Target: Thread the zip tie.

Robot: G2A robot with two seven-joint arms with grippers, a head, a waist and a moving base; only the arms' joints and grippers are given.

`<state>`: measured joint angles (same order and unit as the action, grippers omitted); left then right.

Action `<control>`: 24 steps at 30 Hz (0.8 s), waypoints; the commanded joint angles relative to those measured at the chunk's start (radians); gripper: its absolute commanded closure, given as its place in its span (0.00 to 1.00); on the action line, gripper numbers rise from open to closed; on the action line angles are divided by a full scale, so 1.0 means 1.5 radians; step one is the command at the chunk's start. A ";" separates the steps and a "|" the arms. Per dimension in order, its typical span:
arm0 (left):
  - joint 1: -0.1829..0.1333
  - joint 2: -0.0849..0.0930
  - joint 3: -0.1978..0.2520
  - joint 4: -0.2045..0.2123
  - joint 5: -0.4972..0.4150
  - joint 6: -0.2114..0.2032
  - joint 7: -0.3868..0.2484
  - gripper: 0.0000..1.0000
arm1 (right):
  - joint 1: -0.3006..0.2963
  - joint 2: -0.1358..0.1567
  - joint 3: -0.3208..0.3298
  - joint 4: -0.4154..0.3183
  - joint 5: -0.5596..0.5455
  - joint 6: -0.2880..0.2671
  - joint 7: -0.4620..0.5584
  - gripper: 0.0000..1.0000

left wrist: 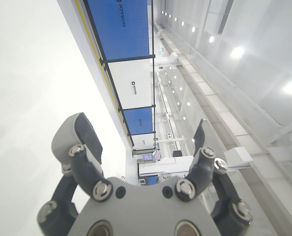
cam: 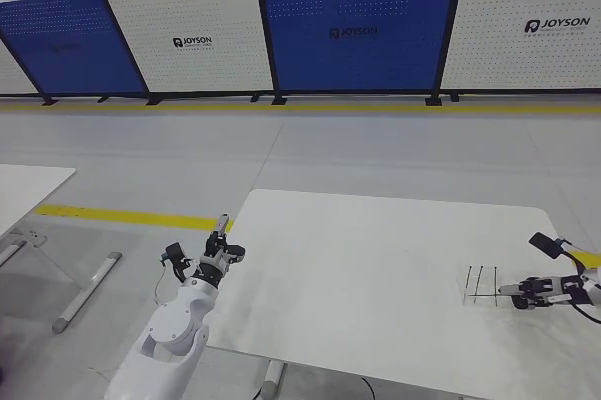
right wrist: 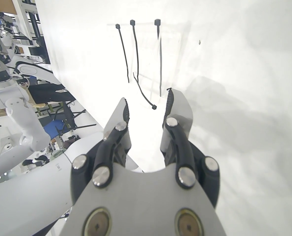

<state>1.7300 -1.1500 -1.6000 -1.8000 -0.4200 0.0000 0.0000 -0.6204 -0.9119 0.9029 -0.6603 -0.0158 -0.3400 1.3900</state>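
One white table [cam: 360, 290] bears all items. Left gripper [left wrist: 141, 124], jaws wide and empty, stands at the table's 9 o'clock edge. Right gripper [right wrist: 147, 99], jaws partly open and empty, sits at 3 o'clock. Three black zip ties [right wrist: 135, 47] line a clear holder [right wrist: 183, 40] just beyond its fingertips. The fourth zip tie [right wrist: 143, 94] lies nearest them, untouched.

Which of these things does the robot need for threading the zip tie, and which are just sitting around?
For the job: upright zip ties, clear stand, loose zip tie, right gripper, left gripper, both open.

Just lying about: side table, partition panels, yellow floor line.
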 commanded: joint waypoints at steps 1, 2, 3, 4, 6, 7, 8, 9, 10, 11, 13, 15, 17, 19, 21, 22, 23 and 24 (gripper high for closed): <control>0.000 0.000 0.000 0.000 0.000 0.000 0.000 0.00 | 0.002 -0.001 -0.003 0.003 0.002 0.000 0.000 0.74; 0.000 0.000 0.000 0.000 0.000 0.000 0.000 0.00 | 0.003 -0.001 -0.004 0.005 0.003 0.000 0.000 0.76; 0.000 0.000 0.000 0.000 0.000 0.000 0.000 0.00 | 0.004 -0.002 -0.006 0.007 0.004 0.000 0.000 0.76; 0.000 0.000 0.000 0.000 0.000 0.000 0.000 0.00 | 0.005 -0.002 -0.007 0.009 0.004 0.000 0.000 0.76; 0.000 0.000 0.000 0.000 0.000 0.000 0.000 0.00 | 0.007 -0.003 -0.010 0.012 0.006 0.000 0.000 0.78; 0.000 0.000 0.000 0.000 0.000 0.000 0.000 0.00 | 0.008 -0.003 -0.011 0.013 0.007 0.000 0.000 0.78; 0.000 0.000 0.000 0.000 0.000 0.000 0.000 0.00 | 0.009 -0.003 -0.012 0.015 0.008 0.000 0.000 0.81; 0.000 0.000 0.000 0.000 0.000 0.000 0.000 0.00 | 0.010 -0.003 -0.013 0.016 0.009 0.000 0.000 0.81; 0.000 0.000 0.000 0.000 0.000 0.000 0.000 0.00 | 0.010 -0.003 -0.014 0.017 0.009 0.000 0.000 0.81; 0.000 0.000 0.000 0.000 0.000 0.000 0.000 0.00 | 0.011 -0.003 -0.015 0.018 0.010 0.000 0.000 0.82; 0.000 0.000 0.000 0.000 0.000 0.000 0.000 0.00 | 0.011 -0.003 -0.015 0.020 0.014 0.000 0.000 0.84; 0.000 0.000 0.000 0.000 0.000 0.000 0.000 0.00 | 0.012 -0.002 -0.015 0.020 0.016 0.000 0.000 0.94; 0.000 0.000 0.000 0.000 0.000 0.000 0.000 0.00 | 0.011 -0.001 -0.015 0.019 0.018 0.000 0.000 0.96; 0.000 0.000 0.000 0.000 0.000 0.000 0.000 0.00 | 0.011 0.000 -0.016 0.019 0.019 0.000 0.000 0.98; 0.000 0.000 0.000 0.000 0.000 0.000 0.000 0.00 | 0.010 0.001 -0.017 0.018 0.020 0.000 0.000 1.00; 0.000 0.000 0.000 0.000 0.000 0.000 0.000 0.00 | 0.010 0.001 -0.017 0.018 0.022 0.000 0.000 1.00; 0.000 0.000 0.000 0.000 0.000 0.000 0.000 0.00 | 0.010 0.002 -0.017 0.017 0.023 0.000 0.000 1.00; 0.000 0.000 0.000 0.000 0.000 0.000 0.000 0.00 | 0.010 0.002 -0.018 0.016 0.024 0.000 0.000 1.00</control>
<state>1.7300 -1.1500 -1.6000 -1.8000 -0.4200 0.0000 0.0000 -0.6055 -0.9094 0.8768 -0.6347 0.0189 -0.3400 1.3900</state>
